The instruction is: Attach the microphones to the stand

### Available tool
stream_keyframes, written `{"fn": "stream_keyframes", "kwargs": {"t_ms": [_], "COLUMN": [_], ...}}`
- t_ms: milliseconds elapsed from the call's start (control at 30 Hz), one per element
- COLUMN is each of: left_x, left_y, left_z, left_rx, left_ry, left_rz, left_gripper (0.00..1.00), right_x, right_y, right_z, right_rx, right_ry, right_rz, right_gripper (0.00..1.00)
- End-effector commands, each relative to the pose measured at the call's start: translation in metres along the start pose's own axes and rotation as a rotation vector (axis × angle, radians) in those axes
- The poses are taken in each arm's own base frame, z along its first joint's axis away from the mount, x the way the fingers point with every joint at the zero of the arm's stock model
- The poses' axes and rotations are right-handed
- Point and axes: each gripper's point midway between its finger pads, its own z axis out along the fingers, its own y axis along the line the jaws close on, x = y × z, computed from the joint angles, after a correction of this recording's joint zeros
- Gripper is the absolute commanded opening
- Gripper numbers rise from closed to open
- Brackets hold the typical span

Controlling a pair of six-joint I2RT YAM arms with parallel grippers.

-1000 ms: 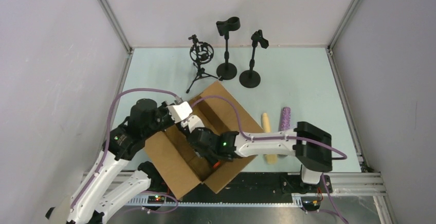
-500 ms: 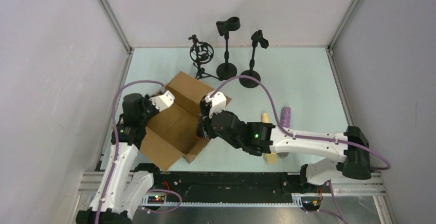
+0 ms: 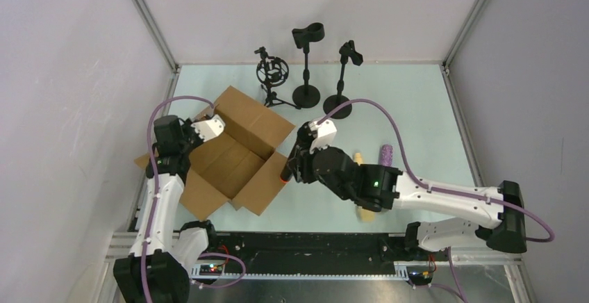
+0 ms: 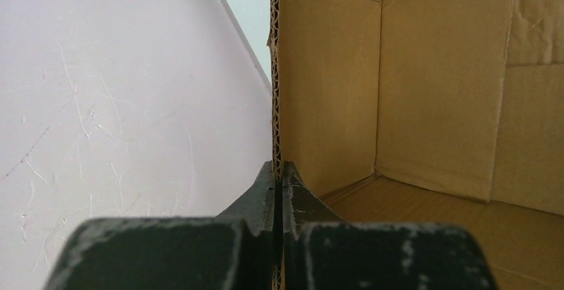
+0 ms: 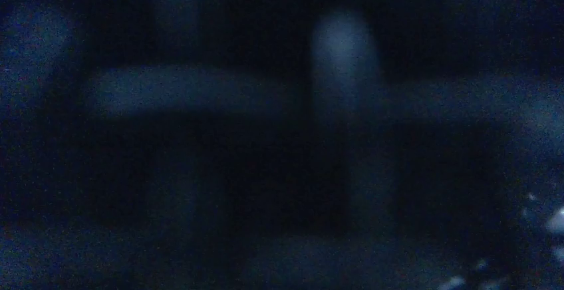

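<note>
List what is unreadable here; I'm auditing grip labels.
Right gripper: right wrist view dark and blurred; from above its own body hides the jaws.
Orange tip beside it: too small to identify, top view.
Cream microphone: middle hidden under the right arm, top view.

An orange-ended microphone (image 3: 284, 176) shows at the right gripper (image 3: 289, 172), beside the open cardboard box (image 3: 236, 167). To the gripper's right lie a cream microphone (image 3: 358, 159) and a purple microphone (image 3: 385, 157); three black stands (image 3: 306, 67) rise beyond it.
</note>
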Motion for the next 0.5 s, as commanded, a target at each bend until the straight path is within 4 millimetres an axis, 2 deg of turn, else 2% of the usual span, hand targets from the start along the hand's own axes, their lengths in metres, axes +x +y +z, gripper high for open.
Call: {"fn": "stream_keyframes", "kwargs": {"t_ms": [0,33,133,233,333,400,467], "left_x": [-0.002,-0.004,-0.013,-0.019,-0.025,-0.029,-0.035], "left_y": [0.046,0.050,0.070,0.076,0.081,0.079,0.079], "left_z": [-0.005,-0.004,-0.003,0.008,0.013,0.015,0.013], "left_rx": [-0.144,-0.149,-0.184,-0.160,-0.153,-0.146,-0.151], "left_ry": [0.012,0.011,-0.004,-0.017,-0.035,-0.045,-0.065], "left_rz": [0.080,0.082,0.080,0.090,0.091,0.080,0.062], "left_gripper": [0.03,0.04,0.06,0.07,0.09,0.14,0.31], "right_x": [0.000,-0.002,0.012,0.045,0.082,0.107,0.128], "right_y": [-0.035,-0.038,-0.053,-0.067,-0.072,-0.079,-0.087], "right_z": [-0.012,-0.015,-0.021,-0.027,-0.029,-0.029,-0.027], "right_rx": [0.083,0.079,0.094,0.117,0.120,0.144,0.173], "right_ry": [0.025,0.033,0.103,0.250,0.407,0.506,0.579], "right_rz": [0.019,0.037,0.039,0.035,0.037,0.029,0.011], "right_gripper": [0.00,0.00,0.00,0.00,0.00,0.00,0.00]}}
